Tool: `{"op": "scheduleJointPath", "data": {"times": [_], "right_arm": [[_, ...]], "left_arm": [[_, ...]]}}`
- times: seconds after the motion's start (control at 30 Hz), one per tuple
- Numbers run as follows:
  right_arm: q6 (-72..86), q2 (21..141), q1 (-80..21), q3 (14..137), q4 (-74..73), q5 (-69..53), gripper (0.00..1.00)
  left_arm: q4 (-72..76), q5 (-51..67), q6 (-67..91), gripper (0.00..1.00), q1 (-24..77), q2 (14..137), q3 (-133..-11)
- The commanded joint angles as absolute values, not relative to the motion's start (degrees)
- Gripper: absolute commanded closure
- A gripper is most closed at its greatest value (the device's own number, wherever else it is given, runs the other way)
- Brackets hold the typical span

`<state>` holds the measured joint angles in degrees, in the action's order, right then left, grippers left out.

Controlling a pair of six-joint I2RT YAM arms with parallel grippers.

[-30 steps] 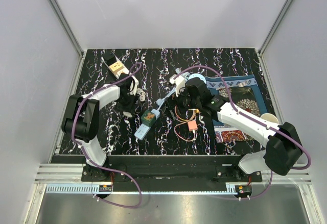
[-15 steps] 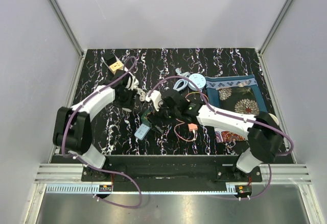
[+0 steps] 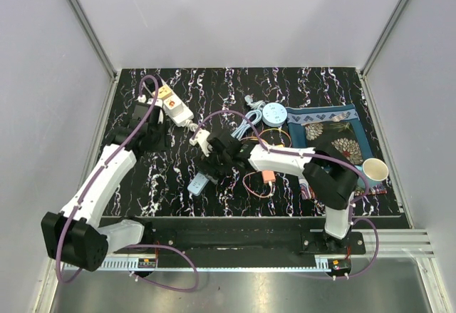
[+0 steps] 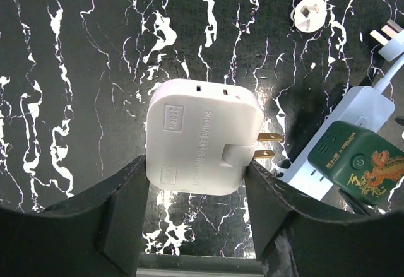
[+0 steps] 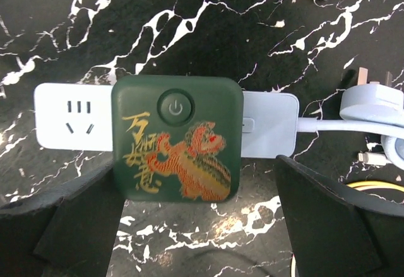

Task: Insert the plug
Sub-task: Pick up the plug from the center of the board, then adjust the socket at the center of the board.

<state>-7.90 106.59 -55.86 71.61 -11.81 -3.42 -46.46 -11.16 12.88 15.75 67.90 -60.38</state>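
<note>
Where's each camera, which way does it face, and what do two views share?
Top external: above and behind, looking down on the table; left arm, right arm show.
Left wrist: looks down past the left claw gripping the white adapter.
Right wrist: looks down on the green cube; right claw straddles it.
Shared: both wrist views show that cube.

Left arm [image 3: 100, 185]: white shell links, black joint housings, and a black base block at 7 o'clock in the top view. Right arm [image 3: 285, 160]: same build, base at 5 o'clock.

A purple cable [image 3: 171, 287] runs along each arm and loops below the base. It ends at a small circuit board [image 3: 146, 262] with an orange connector on the near rail.

Left gripper [image 4: 196, 163]: the left fingers [image 4: 120, 220] are two matte black wedges, their edges scuffed grey.

Right gripper [image 5: 196, 182]: the right fingers [image 5: 334, 226] are also matte black, with flat faceted faces and light dust specks.
</note>
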Motion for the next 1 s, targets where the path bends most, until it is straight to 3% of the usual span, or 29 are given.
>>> {"op": "scheduleJointPath", "data": {"times": [0.0, 0.2, 0.43, 0.73, 0.97], "right_arm": [[-10.01, 108.63, -56.6, 74.53, -8.7, 3.83, 0.0], [-15.2, 107.15, -53.89, 71.55, -8.88, 15.28, 0.0], [-15.91, 101.26, -48.52, 70.22, -10.98, 12.14, 0.0], [6.92, 87.2, -48.16, 72.95, -13.89, -4.47, 0.0], [30.12, 83.41, -45.8, 71.03, -2.59, -12.47, 0.04]], "left_arm": [[-47.98, -13.88, 14.59, 0.89, 15.82, 64.6, -60.64], [-48.43, -13.45, 13.63, 0.89, 15.82, 62.67, -61.26], [-46.94, -11.26, 12.04, 0.89, 16.96, 60.3, -61.0], [-41.58, -4.75, 13.71, 0.9, 19.51, 55.73, -59.77], [-34.82, 1.75, 19.77, 0.89, 24.07, 52.74, -58.89]]}}
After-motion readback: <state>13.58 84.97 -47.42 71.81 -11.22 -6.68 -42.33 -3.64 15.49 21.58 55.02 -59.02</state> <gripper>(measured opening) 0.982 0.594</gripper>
